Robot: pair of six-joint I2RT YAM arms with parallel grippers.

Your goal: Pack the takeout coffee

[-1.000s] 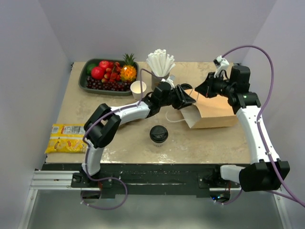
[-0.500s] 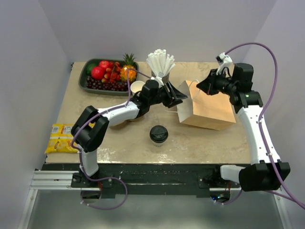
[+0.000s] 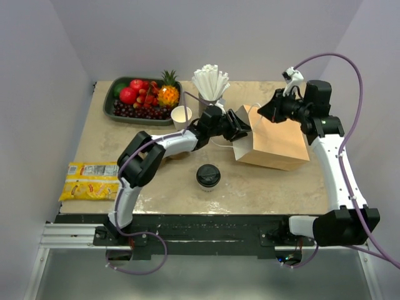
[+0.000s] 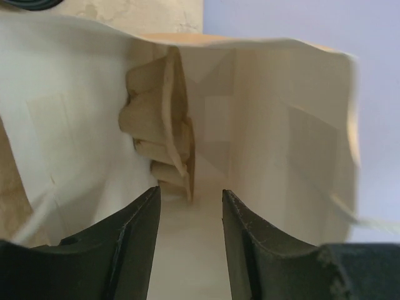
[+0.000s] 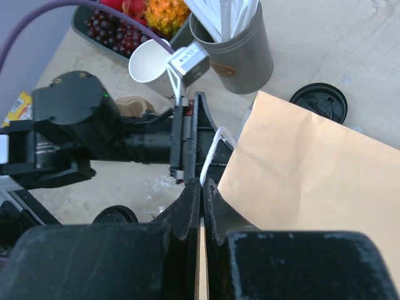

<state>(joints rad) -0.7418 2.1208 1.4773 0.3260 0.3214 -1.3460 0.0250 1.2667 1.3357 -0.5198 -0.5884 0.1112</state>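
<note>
**Work area.** The table [image 3: 281, 187] has a mottled beige, stone-like top, with plain walls behind it and on both sides. The clearest open surface is the lower band of the overhead view, between the arm bases and the objects.

**Coffee cup.** The coffee cup [image 3: 208, 176] stands upright at lower centre. It is white paper with a round black plastic lid. It is clear of both arms and has bare table all round it. The bag is near, up and to the right.

**Paper bag.** The paper bag [image 3: 275, 140] sits right of centre with its mouth facing left. It is smooth tan paper with sharp folded side pleats and a thin white cord handle.

**Right claw.** The right claw [image 3: 265, 112] is clenched on the bag's white cord handle. In the right wrist view its fingers [image 5: 187, 206] meet on the cord.

**Left claw.** The left claw [image 3: 242, 127] is released, at the bag's mouth. In the left wrist view its dark fingers [image 4: 137, 231] stand apart with only bag lining visible between them. Paper walls lie close on either side.

**Crowded edges.**
- The fruit tray [image 3: 142, 99] is at upper left.
- The white cup [image 3: 181, 115] and the grey cup of straws [image 3: 211, 87] are just beside the left forearm.
- The yellow packet [image 3: 92, 180] lies at the left edge.
</note>
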